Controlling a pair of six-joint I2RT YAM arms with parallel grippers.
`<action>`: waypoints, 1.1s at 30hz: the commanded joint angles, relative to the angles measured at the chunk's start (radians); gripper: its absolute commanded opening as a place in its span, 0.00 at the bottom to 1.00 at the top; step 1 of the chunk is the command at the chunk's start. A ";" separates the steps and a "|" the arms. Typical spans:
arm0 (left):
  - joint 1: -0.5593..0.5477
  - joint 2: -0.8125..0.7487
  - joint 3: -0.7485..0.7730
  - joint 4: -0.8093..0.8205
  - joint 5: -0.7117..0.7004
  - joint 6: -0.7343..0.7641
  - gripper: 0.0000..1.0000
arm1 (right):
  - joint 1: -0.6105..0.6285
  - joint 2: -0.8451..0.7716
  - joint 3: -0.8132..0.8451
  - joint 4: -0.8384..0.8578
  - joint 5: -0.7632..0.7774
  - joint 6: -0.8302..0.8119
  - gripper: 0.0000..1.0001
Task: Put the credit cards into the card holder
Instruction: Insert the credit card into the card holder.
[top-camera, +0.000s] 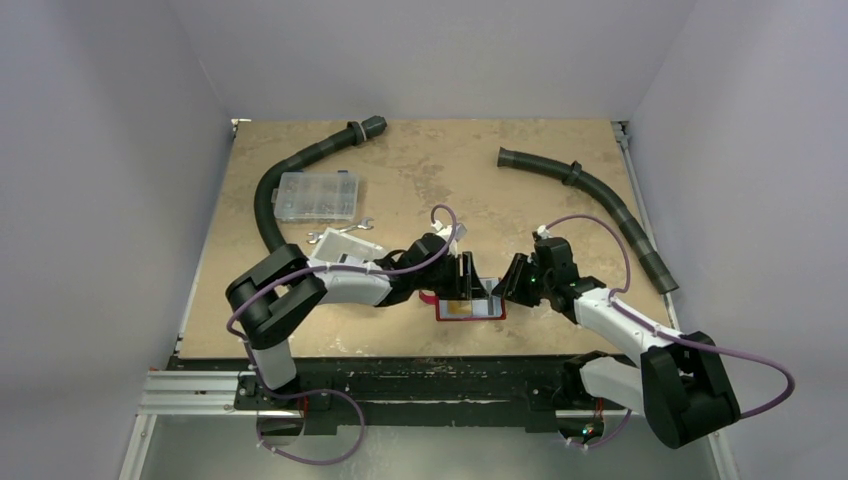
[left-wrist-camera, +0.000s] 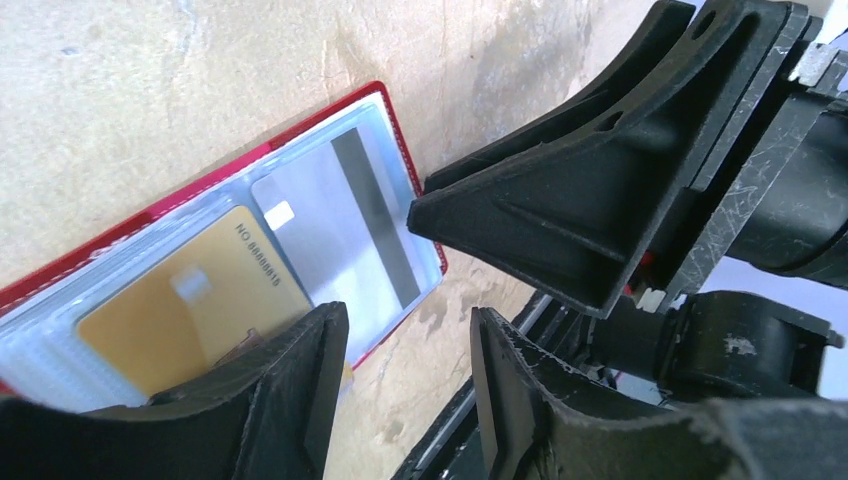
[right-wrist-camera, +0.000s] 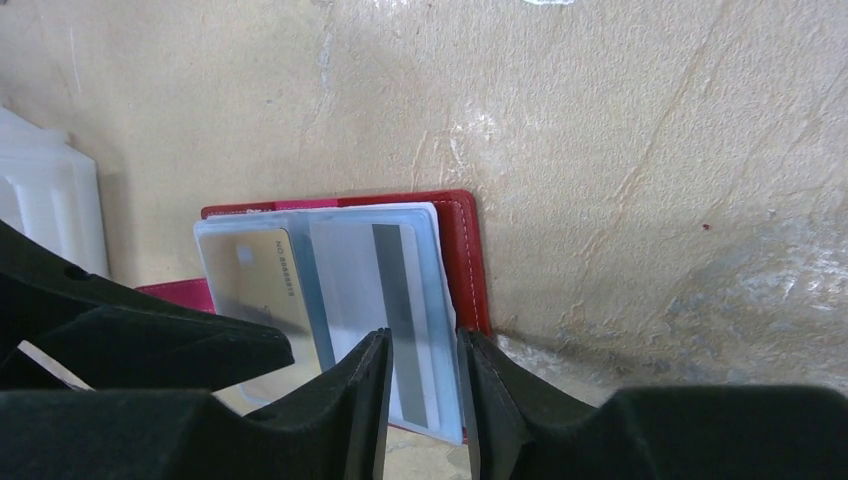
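The red card holder (top-camera: 470, 310) lies open near the table's front edge, its clear sleeves facing up. A yellowish credit card (left-wrist-camera: 190, 300) (right-wrist-camera: 255, 275) and a greyish one with a dark stripe (left-wrist-camera: 340, 225) (right-wrist-camera: 360, 270) sit in the sleeves. My left gripper (top-camera: 465, 275) (left-wrist-camera: 408, 385) is open at the holder's near corner, with the holder's edge between its fingers. My right gripper (top-camera: 512, 283) (right-wrist-camera: 422, 400) stands open low over the holder's right edge (right-wrist-camera: 462, 250). The striped card shows through its gap. The two grippers are close together.
A white bin (top-camera: 345, 245) (right-wrist-camera: 45, 200) stands just left of the holder. A clear compartment box (top-camera: 317, 195) and a small wrench (top-camera: 340, 232) lie further back. Black hoses (top-camera: 300, 165) (top-camera: 600, 200) curve along both sides. A black rail (top-camera: 400, 365) borders the front edge.
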 joint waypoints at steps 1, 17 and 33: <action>-0.002 -0.045 0.041 -0.105 -0.049 0.097 0.49 | 0.004 -0.027 0.023 -0.003 -0.025 -0.017 0.37; -0.004 0.038 0.014 -0.106 -0.073 0.109 0.18 | 0.004 0.005 0.025 -0.027 0.022 -0.024 0.33; -0.004 0.029 -0.018 -0.098 -0.086 0.100 0.24 | 0.006 0.015 0.011 -0.013 -0.048 -0.037 0.31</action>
